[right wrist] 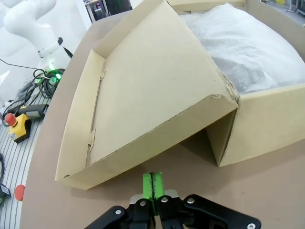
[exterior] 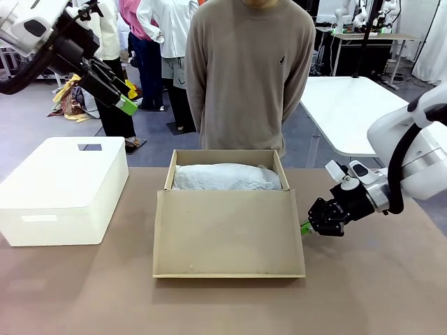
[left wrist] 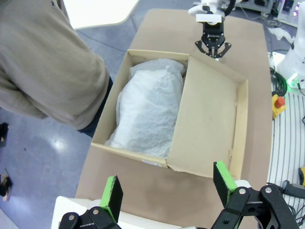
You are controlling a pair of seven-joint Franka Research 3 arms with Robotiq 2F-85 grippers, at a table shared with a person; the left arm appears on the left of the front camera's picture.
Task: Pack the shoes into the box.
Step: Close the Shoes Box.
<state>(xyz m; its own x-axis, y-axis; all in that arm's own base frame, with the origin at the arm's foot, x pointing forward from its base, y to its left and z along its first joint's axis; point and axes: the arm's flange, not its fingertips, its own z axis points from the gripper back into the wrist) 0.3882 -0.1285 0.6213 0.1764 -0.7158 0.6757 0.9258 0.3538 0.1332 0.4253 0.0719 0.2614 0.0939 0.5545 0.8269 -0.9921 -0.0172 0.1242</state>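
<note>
One box (exterior: 227, 209) sits in the middle of the desk (exterior: 377, 293), its hinged lid folded out toward the robot's edge and propped at a slant, its back compartment toward the person's edge. White tissue paper (exterior: 227, 177) mounds up inside and covers whatever lies beneath, so I cannot tell whether the shoes are under it; no black leather shows anywhere.

Just beside the middle of the lid's right edge, the right gripper (exterior: 306, 227) hangs low over the desk with its jaws pressed together on nothing, green pads meeting in a single strip in its own wrist view (right wrist: 152, 187). The left gripper (exterior: 129, 98) is raised high above the desk's left side, jaws spread wide and empty, looking down on the box. A white plastic bin (exterior: 63, 188) stands at the left edge, well apart from the box. The person (exterior: 248, 77) stands at the far edge, right behind the box.

My judgement is that packing looks near its end, with the lid left to close. If the closed right jaws push the lid's edge from the side rather than from under, the light box could slide or twist across the desk, or the cardboard edge could crumple. Tissue bulging above the rim could also stop the lid seating flat.
</note>
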